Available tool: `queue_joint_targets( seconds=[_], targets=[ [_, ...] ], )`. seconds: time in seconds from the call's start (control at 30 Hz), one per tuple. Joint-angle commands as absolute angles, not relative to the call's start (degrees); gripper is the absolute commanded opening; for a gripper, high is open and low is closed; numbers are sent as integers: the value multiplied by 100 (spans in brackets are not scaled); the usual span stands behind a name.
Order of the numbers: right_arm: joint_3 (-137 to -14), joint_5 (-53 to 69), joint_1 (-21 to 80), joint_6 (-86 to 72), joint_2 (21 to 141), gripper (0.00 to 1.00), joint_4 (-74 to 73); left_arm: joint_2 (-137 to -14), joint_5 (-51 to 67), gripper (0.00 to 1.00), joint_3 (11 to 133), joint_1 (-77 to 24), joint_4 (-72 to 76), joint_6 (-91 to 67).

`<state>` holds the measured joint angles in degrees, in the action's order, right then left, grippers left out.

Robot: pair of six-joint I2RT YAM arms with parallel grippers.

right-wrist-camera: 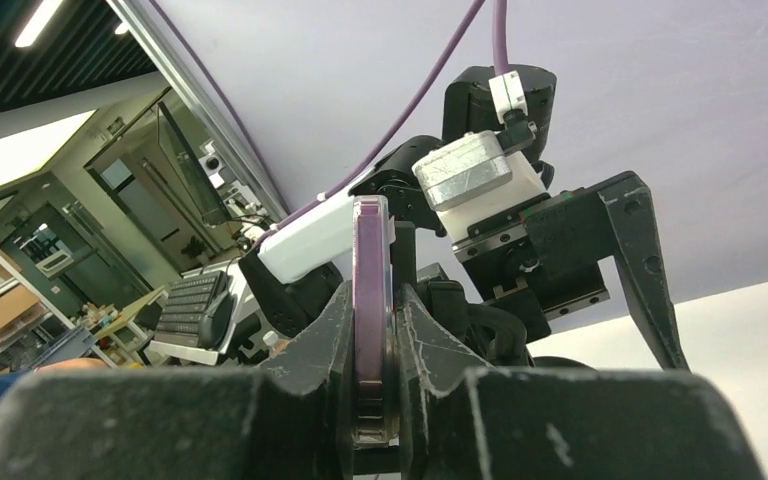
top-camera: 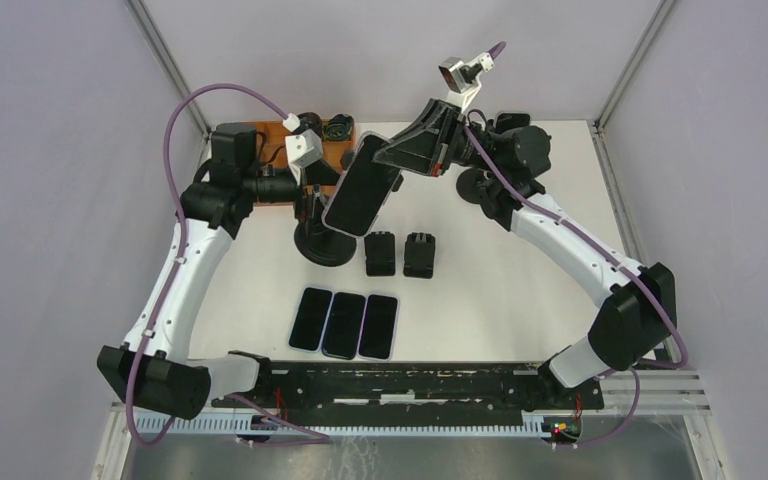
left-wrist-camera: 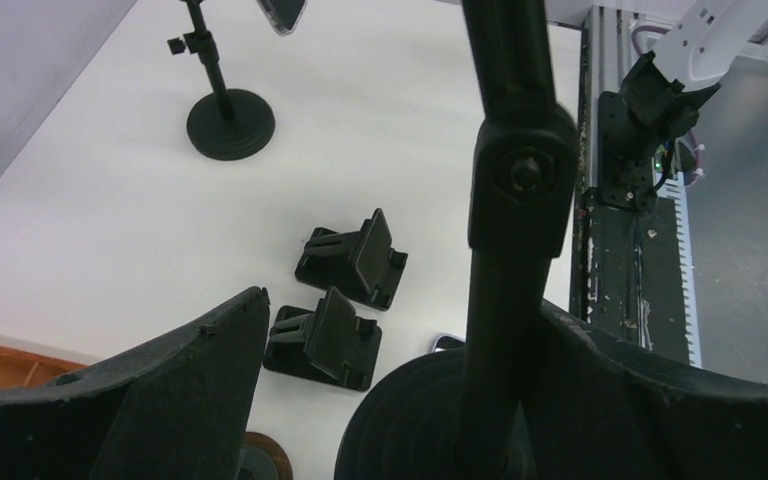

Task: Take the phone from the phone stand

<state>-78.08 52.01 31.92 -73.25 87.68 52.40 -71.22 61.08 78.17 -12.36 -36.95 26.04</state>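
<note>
The phone [top-camera: 360, 186], dark with a purple edge, sits tilted at the top of the black phone stand, whose round base [top-camera: 325, 246] rests on the white table. My right gripper [top-camera: 388, 158] is shut on the phone's upper end. In the right wrist view the phone's purple edge [right-wrist-camera: 370, 290] stands clamped between both fingers of my right gripper [right-wrist-camera: 372, 300]. My left gripper [top-camera: 310, 197] is open around the stand's pole [left-wrist-camera: 513, 230]. The pole lies close to the right finger [left-wrist-camera: 660, 400], and the left finger [left-wrist-camera: 160, 400] stands well apart from it.
Two small black folding stands [top-camera: 400, 254] sit just right of the base, but left of it in the left wrist view [left-wrist-camera: 345, 300]. Three dark phones [top-camera: 345, 323] lie flat side by side nearer me. A second round-based stand [left-wrist-camera: 226, 120] stands further right. A wooden tray [top-camera: 290, 135] sits at the back.
</note>
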Motion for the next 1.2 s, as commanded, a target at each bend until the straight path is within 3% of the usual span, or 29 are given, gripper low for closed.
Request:
queue_joint_targets(
  seconds=[0.0, 0.13, 0.3, 0.57, 0.7, 0.87, 1.17],
  targets=[
    [-7867, 4658, 3353, -7352, 8352, 0, 5862, -7075, 6775, 89, 8170, -1248, -3607, 2844],
    [-7641, 4652, 3430, -7339, 8315, 0, 5998, -7034, 7173, 81, 8255, -1256, -3804, 2943],
    [-7479, 4616, 3532, -7322, 8277, 0, 6125, -6996, 7421, 59, 8254, -1306, -3954, 2928],
    [-7333, 4606, 3698, -7157, 8251, 0, 6108, -7131, 7555, 37, 8320, -1430, -4503, 3384],
    [-6994, 4632, 3737, -7085, 8152, 0, 6167, -7270, 7589, 5, 8510, -1465, -5087, 3843],
    [-6644, 4716, 3751, -6974, 8087, 1, 6166, -7325, 7394, 2, 8560, -1491, -5414, 4046],
    [-6851, 4979, 3750, -6394, 8141, 40, 5296, -7559, 7426, 2, 9015, -1494, -6478, 4916]
  ],
)
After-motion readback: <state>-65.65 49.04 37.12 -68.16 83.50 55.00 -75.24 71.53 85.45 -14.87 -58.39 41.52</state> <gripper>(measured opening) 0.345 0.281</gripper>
